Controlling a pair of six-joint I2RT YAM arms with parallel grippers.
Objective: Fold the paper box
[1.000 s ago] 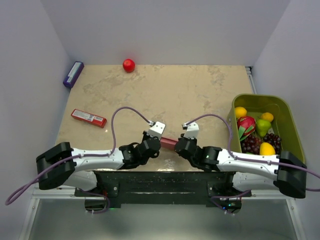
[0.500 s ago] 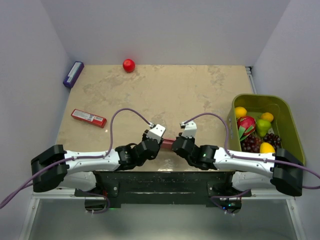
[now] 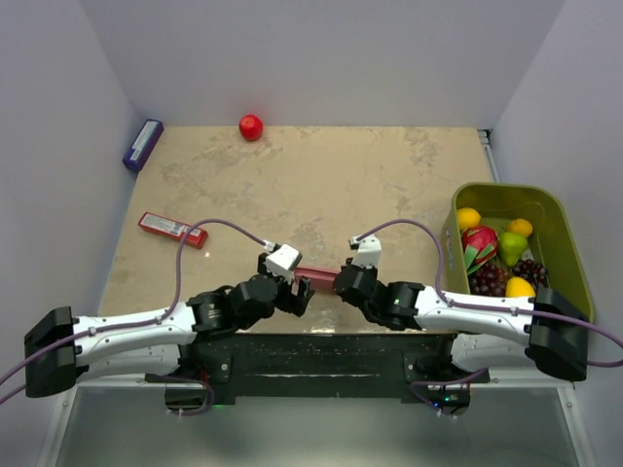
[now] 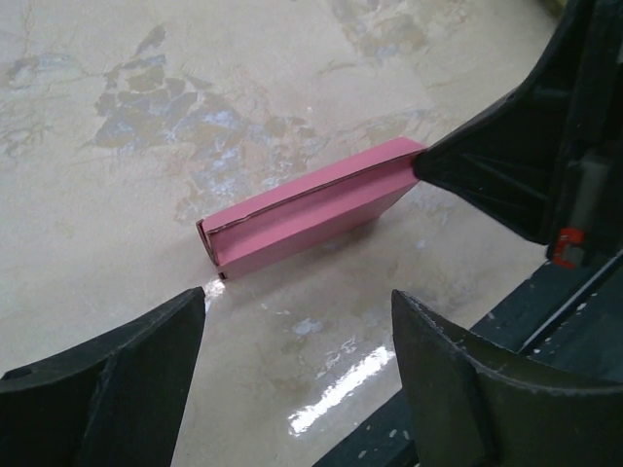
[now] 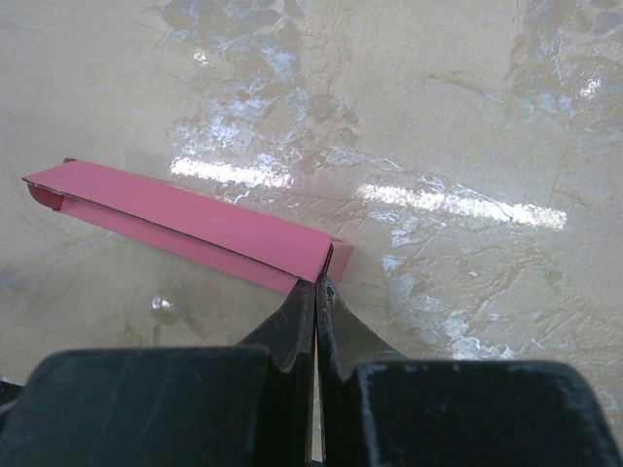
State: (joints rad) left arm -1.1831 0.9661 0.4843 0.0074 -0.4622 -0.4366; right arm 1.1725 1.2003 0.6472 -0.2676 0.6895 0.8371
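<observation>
The left claw [image 3: 298,290] is letting go. A second ago it was clenched over the left end of the paper box [image 3: 313,275]. Now its fingers [image 4: 107,389] are standing wide apart and the whole arm is drawing back toward the near-left corner of the table [image 3: 321,175]. In the left wrist view the pink box [image 4: 307,214] is just beyond the open fingertips, not between them, with nothing in the left claw's grip.

The right claw [image 3: 341,280] is staying put. Its fingers are pressed together, and their tips [image 5: 313,292] are meeting the near right corner of the box [image 5: 185,219]. Whether they are pinching a thin edge of card or only touching it, I cannot tell.

The box is close to the near edge of the table, between the two claws. It is showing as a long, low pink sleeve with creased edges, running left to right.

Judging from this, the main body is already folded into shape, and the release is reading as the end of a pressing or creasing step on the left side. The left end is looking slightly open in the right wrist view, so a flap there may still be needing a tuck. With only the right claw at the box, the light card could be springing back or sliding.
</observation>
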